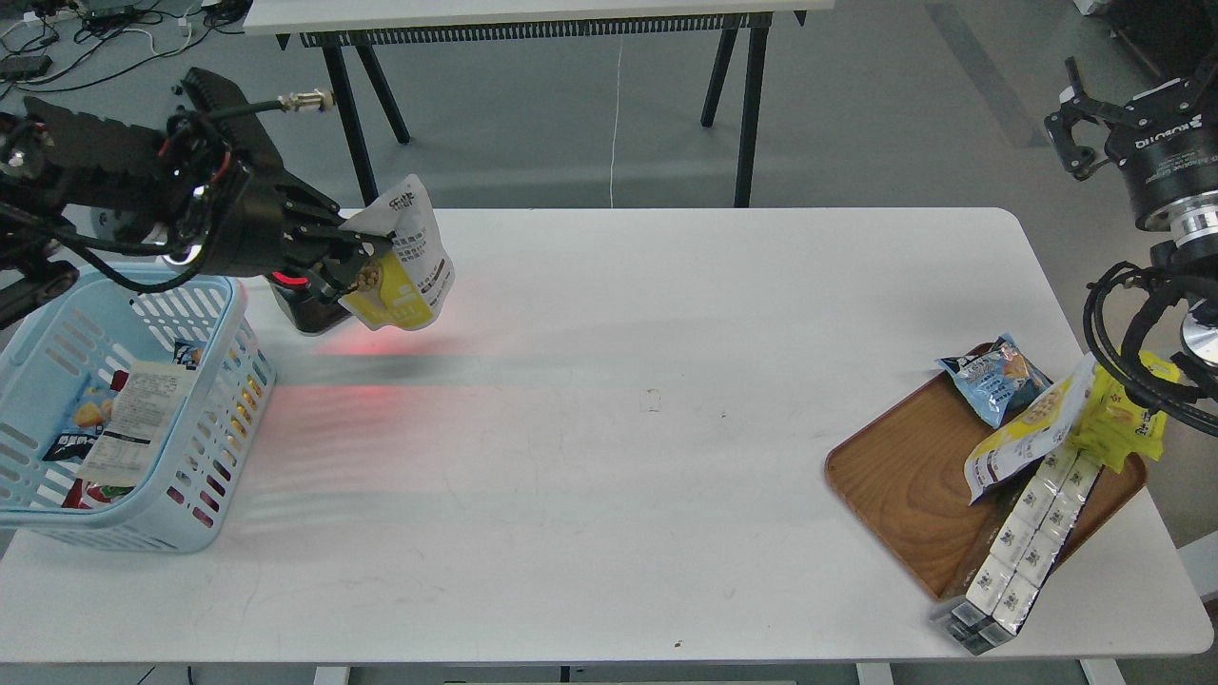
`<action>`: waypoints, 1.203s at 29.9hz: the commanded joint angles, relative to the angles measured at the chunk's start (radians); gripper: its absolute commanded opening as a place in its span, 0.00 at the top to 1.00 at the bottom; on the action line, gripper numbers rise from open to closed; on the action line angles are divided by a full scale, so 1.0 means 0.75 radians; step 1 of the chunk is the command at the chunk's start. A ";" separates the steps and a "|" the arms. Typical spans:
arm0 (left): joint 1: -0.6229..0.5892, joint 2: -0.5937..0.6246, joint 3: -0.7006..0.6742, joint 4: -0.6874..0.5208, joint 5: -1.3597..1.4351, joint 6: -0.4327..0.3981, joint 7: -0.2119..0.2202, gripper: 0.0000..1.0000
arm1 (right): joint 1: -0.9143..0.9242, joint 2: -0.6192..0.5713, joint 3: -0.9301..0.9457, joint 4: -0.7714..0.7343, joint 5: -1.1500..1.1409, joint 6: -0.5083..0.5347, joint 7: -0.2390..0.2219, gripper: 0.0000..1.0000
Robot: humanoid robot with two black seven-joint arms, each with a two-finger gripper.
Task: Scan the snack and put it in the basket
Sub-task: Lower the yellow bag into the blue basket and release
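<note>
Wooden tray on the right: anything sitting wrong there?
Yes. The long white box pack overhangs the wooden tray at its near corner, resting partly on the table near the edge. Pouches are piled loosely across it.

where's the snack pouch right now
In the head view, far left: the snack is held above the table by the left hand, over the red-lit scanner, just right of the basket.
</note>
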 commanded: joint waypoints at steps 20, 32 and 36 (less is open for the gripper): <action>0.030 0.632 0.126 0.089 -0.353 0.000 0.000 1.00 | 0.000 0.020 0.000 -0.020 -0.002 0.000 0.000 0.01; 0.032 0.610 0.327 0.083 -0.451 0.000 0.000 0.98 | 0.002 0.012 0.004 -0.029 -0.002 0.000 0.000 0.01; 0.032 0.589 0.324 0.081 -0.451 0.000 0.000 0.97 | 0.002 0.010 0.006 -0.029 -0.002 0.000 0.000 0.01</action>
